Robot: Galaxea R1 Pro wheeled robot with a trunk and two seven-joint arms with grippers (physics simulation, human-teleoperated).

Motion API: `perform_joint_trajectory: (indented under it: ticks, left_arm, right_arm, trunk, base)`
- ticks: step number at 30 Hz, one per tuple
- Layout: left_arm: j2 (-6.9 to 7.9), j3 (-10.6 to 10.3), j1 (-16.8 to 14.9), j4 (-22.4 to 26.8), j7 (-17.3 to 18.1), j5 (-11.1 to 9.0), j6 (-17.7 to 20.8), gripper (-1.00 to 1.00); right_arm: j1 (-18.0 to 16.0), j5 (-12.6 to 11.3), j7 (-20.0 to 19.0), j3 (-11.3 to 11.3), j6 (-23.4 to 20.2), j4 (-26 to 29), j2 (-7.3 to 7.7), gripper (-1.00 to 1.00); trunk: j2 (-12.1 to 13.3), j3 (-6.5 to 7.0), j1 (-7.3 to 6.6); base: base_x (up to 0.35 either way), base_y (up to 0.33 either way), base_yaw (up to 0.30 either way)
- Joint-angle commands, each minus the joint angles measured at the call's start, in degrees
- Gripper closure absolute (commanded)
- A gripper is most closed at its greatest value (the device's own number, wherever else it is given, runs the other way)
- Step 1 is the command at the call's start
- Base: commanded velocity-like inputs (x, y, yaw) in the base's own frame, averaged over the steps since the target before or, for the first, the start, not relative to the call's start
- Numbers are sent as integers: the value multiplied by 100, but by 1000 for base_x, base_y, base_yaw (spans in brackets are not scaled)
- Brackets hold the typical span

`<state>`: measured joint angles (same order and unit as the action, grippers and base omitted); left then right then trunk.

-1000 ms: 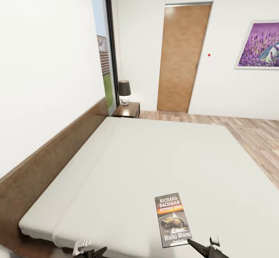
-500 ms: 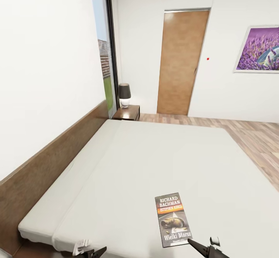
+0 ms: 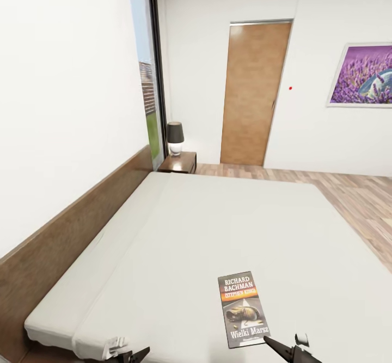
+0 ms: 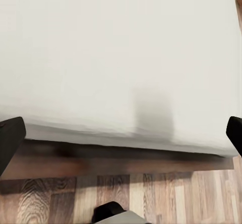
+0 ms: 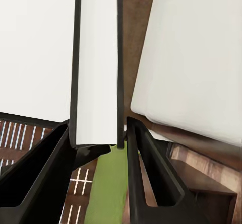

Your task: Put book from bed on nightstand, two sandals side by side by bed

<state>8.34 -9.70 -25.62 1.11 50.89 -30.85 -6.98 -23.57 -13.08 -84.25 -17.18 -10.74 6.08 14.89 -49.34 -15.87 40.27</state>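
The bed [image 3: 218,232] fills the near and middle ground, its headboard [image 3: 71,216] along the left wall. The book [image 3: 244,308] is in the right gripper, above the bed's near part. At the far left, past the bed, the nightstand [image 3: 178,162] carries a lamp [image 3: 175,137]. A door [image 3: 253,93] stands behind, a picture [image 3: 362,74] to its right.

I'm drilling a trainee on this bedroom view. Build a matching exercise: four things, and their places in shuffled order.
Things:
1. book
2. lamp
3. picture
4. door

Places:
A. on the nightstand
B. far wall, left of the red dot
C. in the right gripper, above the bed
D. far wall, right of the red dot

Pairs: 1-C, 2-A, 3-D, 4-B
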Motion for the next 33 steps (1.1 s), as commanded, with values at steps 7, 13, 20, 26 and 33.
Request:
perform_joint_trajectory:
  ticks: [7,13,20,26,33]
  left_arm:
    - [1,-49,-5,-5,7,-26,-49,-100]
    - [1,-49,-5,-7,1,-26,-49,-100]
    - [1,-49,-5,-6,1,-26,-49,-100]
    - [1,-49,-5,-9,2,-26,-49,-100]
    - [4,-49,-5,-5,18,-26,-49,-100]
  right_arm:
    - [-6,-19,-27,4,-60,-1,4,100]
    - [-3,-19,-24,8,-60,1,0,100]
    - [-4,-19,-22,13,-60,5,-4,100]
    - [-4,-17,-29,13,-60,6,-4,100]
    - [-4,-19,-30,5,-68,-1,4,100]
  trunk:
    - [-5,58,1]
    - [-5,114,1]
    - [-5,179,1]
    - [-5,233,1]
    - [-5,260,1]
  base:
    - [0,0,0]
    - [0,0,0]
    - [0,0,2]
    - [0,0,83]
    - [0,0,82]
